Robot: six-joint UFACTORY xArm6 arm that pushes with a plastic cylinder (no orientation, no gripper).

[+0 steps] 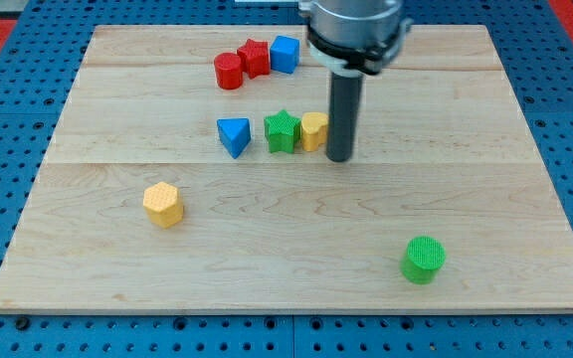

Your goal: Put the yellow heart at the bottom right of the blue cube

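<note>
The yellow heart (312, 130) sits near the board's middle, touching the green star (282, 130) on its left. My tip (339, 157) stands right against the heart's right side, and the rod hides part of the heart. The blue cube (285, 53) is near the view's top, above and slightly left of the heart, touching the red star (255, 57).
A red cylinder (229, 71) sits left of the red star. A blue triangle (234, 135) lies left of the green star. A yellow hexagon (163, 204) is at lower left, a green cylinder (424, 259) at lower right. The wooden board (466, 199) lies on a blue pegboard.
</note>
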